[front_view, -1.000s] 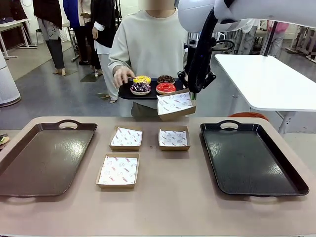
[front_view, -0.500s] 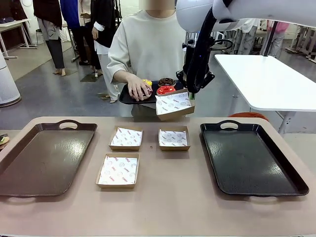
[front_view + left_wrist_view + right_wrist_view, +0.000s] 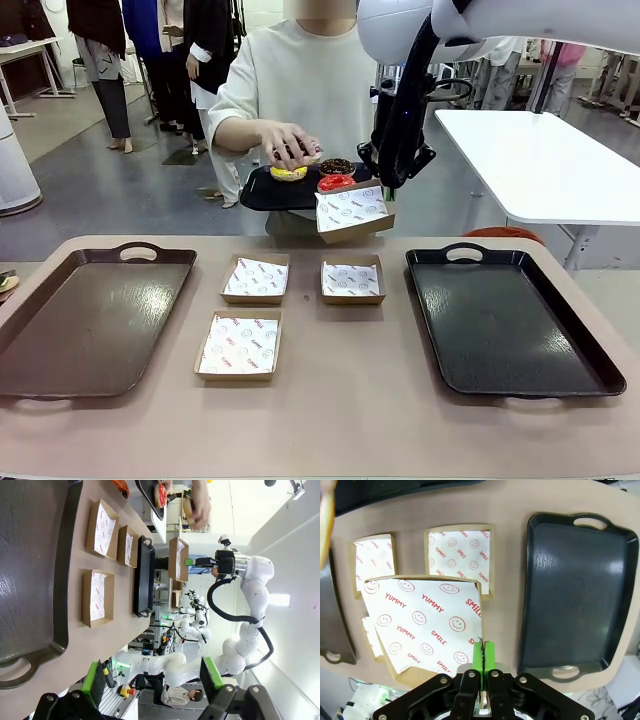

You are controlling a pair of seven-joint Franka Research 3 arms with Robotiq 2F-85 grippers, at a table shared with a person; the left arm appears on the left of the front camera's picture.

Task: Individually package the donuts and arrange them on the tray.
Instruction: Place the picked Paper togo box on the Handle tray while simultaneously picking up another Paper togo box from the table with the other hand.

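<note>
Left gripper (image 3: 151, 672) jaws apart, empty. Person's hand (image 3: 288, 138) holds one donut (image 3: 299, 153) over their tray (image 3: 262, 193), three donuts (image 3: 335, 182) on it. My right gripper (image 3: 388, 190) pinches a tilted box (image 3: 352, 212) by its edge: donut's weight could twist it loose, or slide out.

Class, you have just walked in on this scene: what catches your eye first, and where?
The right gripper holds a paper-lined cardboard box in the air near the far edge of the table, jaws shut on its rim. Beside it, the person's hand hovers over a small black tray carrying a yellow donut, a red donut and a chocolate donut. Three more boxes lie on the table between two large trays.
</note>
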